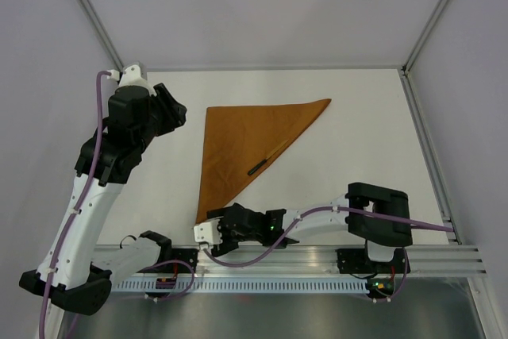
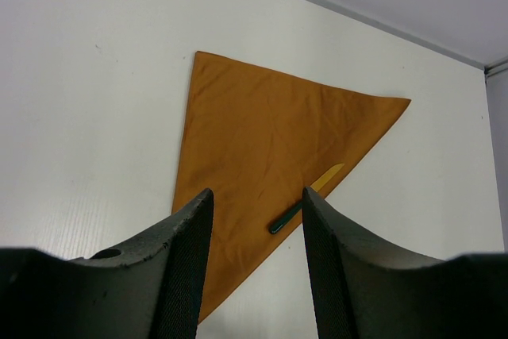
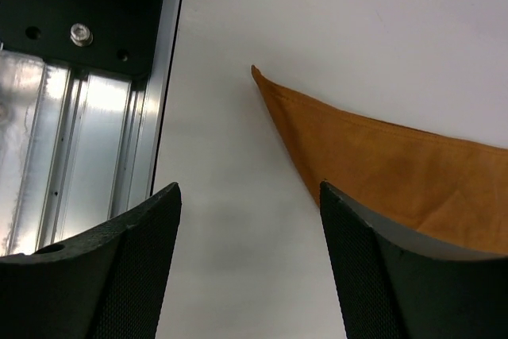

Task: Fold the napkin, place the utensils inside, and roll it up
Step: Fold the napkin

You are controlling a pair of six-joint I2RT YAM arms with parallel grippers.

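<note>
The napkin (image 1: pixel 246 144) is rust-orange and lies folded into a triangle on the white table, its long edge running from the far right corner to the near left corner. One dark slender utensil (image 1: pixel 258 167) lies on the cloth at that long edge. In the left wrist view the utensil (image 2: pixel 286 217) has a dark handle and a yellowish far end. My left gripper (image 1: pixel 171 109) is open, raised left of the napkin (image 2: pixel 262 132), and empty (image 2: pixel 256 194). My right gripper (image 1: pixel 205 232) is open and empty (image 3: pixel 248 188), low beside the napkin's near corner (image 3: pixel 381 156).
An aluminium rail (image 1: pixel 317 263) runs along the table's near edge and shows at the left in the right wrist view (image 3: pixel 79 156). White walls with metal posts (image 1: pixel 421 45) enclose the table at the back and sides.
</note>
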